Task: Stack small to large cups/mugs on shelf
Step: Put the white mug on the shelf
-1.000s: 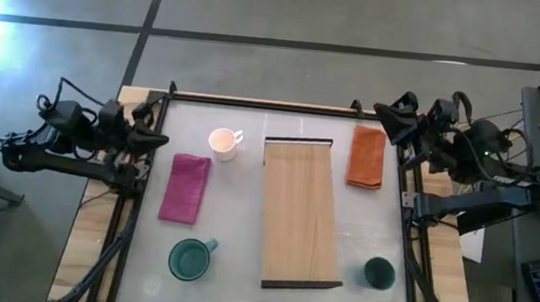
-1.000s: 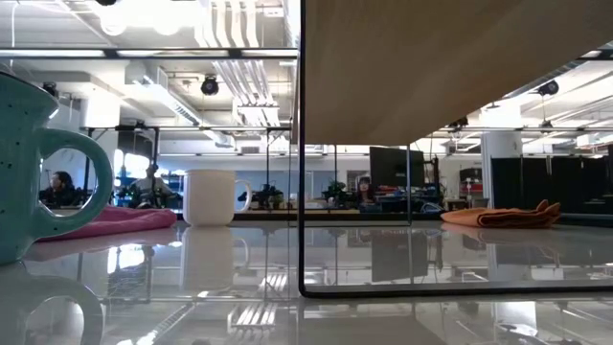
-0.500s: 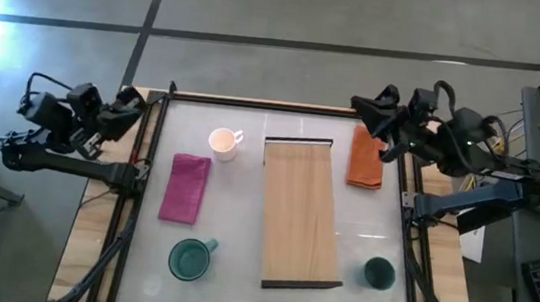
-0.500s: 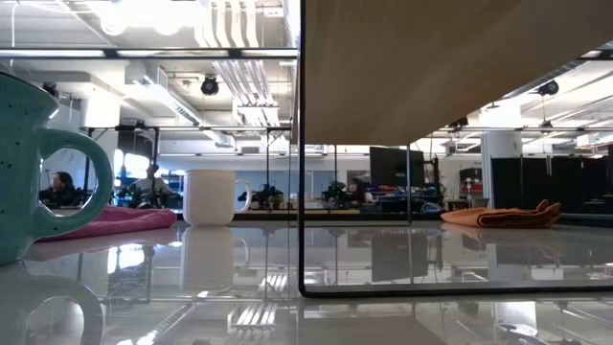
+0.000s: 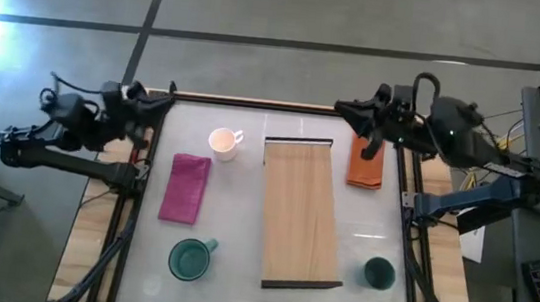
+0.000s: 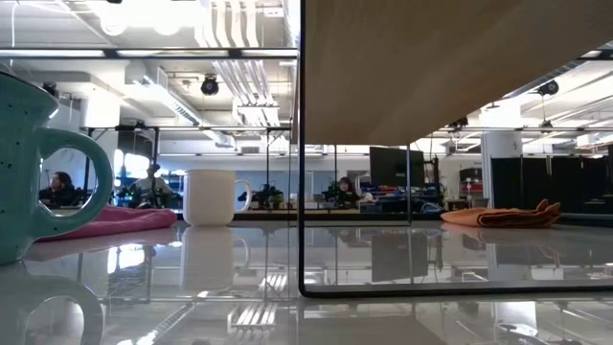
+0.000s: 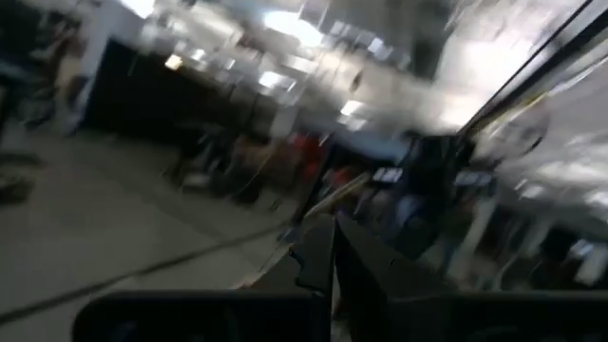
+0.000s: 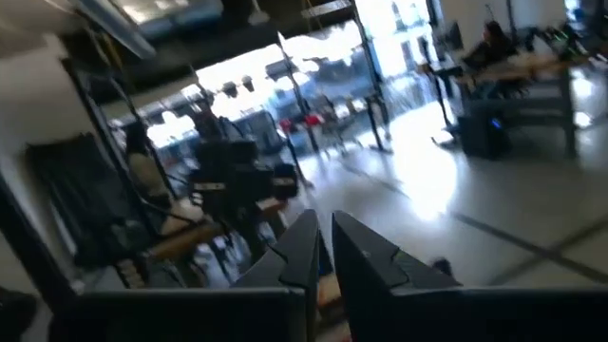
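The small white mug (image 5: 223, 142) stands upright on the table near the far edge, left of the light-wood shelf (image 5: 301, 213), and also shows in the low view (image 6: 211, 197). The teal-green mug (image 5: 190, 259) stands at the near left (image 6: 29, 163). The dark green cup (image 5: 378, 273) stands at the near right. My left gripper (image 5: 162, 103) is shut and empty over the table's far left corner. My right gripper (image 5: 345, 107) is shut and empty over the far edge, near the shelf's far end.
A magenta cloth (image 5: 186, 187) lies left of the shelf, between the white and teal mugs. An orange cloth (image 5: 367, 159) lies at the far right, below my right arm. Black frame rails (image 5: 127, 216) run along the table's sides. People sit in the room behind.
My right gripper has gone steadily toward the table's left along the far edge, from beyond the orange cloth to near the shelf's far end. My left gripper has drawn back from the table's left side, then swung out again over the far left corner. Cups and shelf have not moved.
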You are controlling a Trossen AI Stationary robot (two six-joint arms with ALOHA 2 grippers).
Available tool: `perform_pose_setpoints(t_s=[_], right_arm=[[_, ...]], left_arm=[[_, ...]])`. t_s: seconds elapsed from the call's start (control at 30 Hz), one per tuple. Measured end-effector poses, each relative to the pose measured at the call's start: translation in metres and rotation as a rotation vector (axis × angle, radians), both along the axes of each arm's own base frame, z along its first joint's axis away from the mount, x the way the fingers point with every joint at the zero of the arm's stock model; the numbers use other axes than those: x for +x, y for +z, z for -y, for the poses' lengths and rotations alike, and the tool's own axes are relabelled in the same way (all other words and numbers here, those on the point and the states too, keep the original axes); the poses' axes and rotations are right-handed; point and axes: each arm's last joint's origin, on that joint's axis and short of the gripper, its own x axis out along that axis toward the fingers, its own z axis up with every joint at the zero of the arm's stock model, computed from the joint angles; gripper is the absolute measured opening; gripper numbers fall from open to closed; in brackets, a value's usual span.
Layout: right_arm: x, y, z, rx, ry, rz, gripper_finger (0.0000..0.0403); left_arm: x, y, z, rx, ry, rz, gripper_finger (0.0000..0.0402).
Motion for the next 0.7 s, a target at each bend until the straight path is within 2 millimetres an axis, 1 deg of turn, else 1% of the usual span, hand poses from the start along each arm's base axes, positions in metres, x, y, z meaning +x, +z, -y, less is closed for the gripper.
perform_pose_setpoints(t_s=[0.07,0.17,0.23,0.3,0.37,0.4,0.47,0.53,0.6,0.67,0.7], right_arm=[[-0.003,0.001,0.008,0.023,-0.037,-0.079,0.0043],[-0.009,0.0,0.02,0.039,-0.104,-0.201,0.0065],[-0.012,-0.002,0.028,0.052,-0.14,-0.274,0.0084],[-0.017,-0.005,0.036,0.063,-0.183,-0.345,0.0105],[-0.021,-0.01,0.042,0.067,-0.216,-0.409,0.0126],[-0.022,-0.012,0.045,0.07,-0.23,-0.434,0.0137],[-0.024,-0.016,0.049,0.071,-0.248,-0.472,0.0156],[-0.027,-0.021,0.051,0.077,-0.252,-0.514,0.0173],[-0.029,-0.024,0.053,0.091,-0.249,-0.546,0.0187],[-0.032,-0.028,0.053,0.108,-0.236,-0.582,0.0197],[-0.034,-0.029,0.053,0.115,-0.235,-0.6,0.0201]], left_arm=[[0.005,0.001,-0.001,-0.018,0.029,-0.106,0.0],[0.011,0.011,-0.004,-0.025,0.069,-0.217,0.0],[0.016,0.015,-0.008,-0.032,0.132,-0.299,0.0004],[0.03,0.017,-0.013,-0.041,0.181,-0.396,0.0016],[0.044,0.01,-0.021,-0.073,0.226,-0.531,0.0033],[0.052,0.006,-0.026,-0.084,0.244,-0.592,0.0043],[0.065,0.004,-0.037,-0.107,0.271,-0.661,0.0066],[0.08,-0.006,-0.051,-0.154,0.295,-0.742,0.009],[0.094,-0.012,-0.067,-0.212,0.297,-0.775,0.0112],[0.101,-0.013,-0.082,-0.273,0.293,-0.788,0.013],[0.102,-0.016,-0.09,-0.302,0.295,-0.822,0.0137]])
